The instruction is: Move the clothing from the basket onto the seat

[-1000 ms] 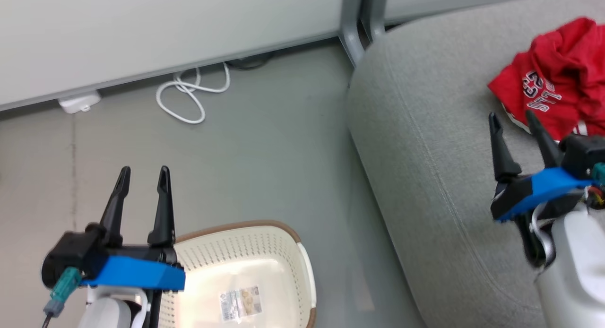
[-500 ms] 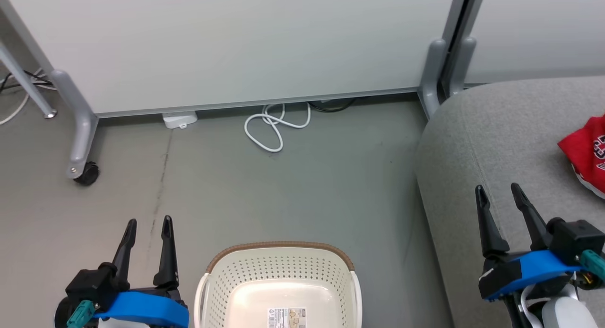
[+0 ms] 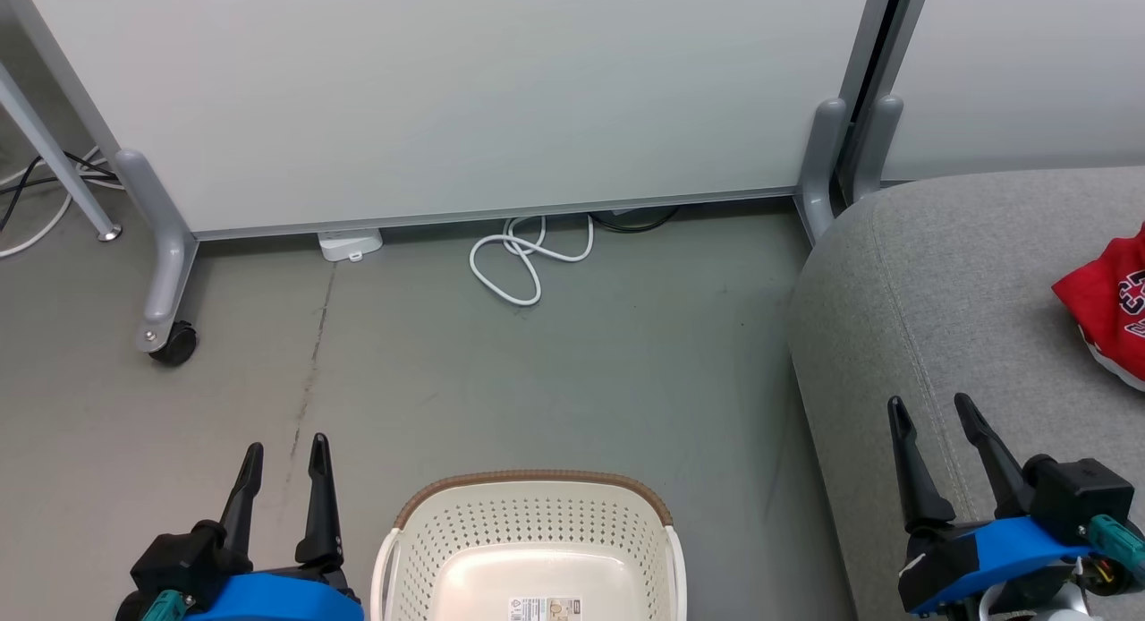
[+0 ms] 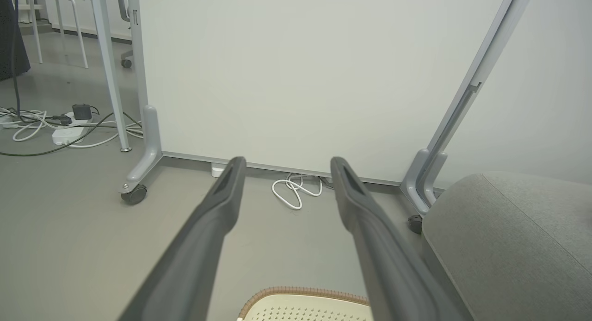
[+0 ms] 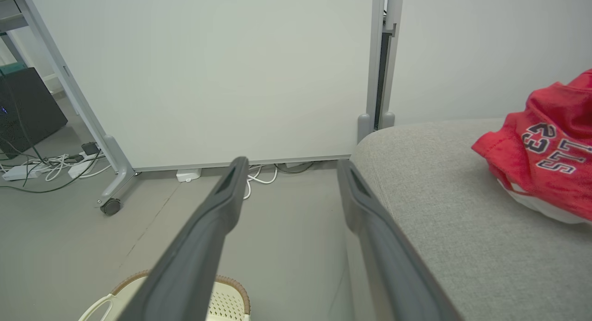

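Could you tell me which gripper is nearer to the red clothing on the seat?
The right. The right gripper hangs open over the seat, apart from the clothing. The left gripper is open over the floor, to the left of the basket.

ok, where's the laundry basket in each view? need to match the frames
Head view: laundry basket at bottom centre, cut off by the bottom edge.
Left wrist view: laundry basket at bottom centre, brown rim and far wall showing.
Right wrist view: laundry basket at bottom left, cut off by the edge.
Shared landmark: coiled white cable on the floor at the foot of the partition, beyond the basket.
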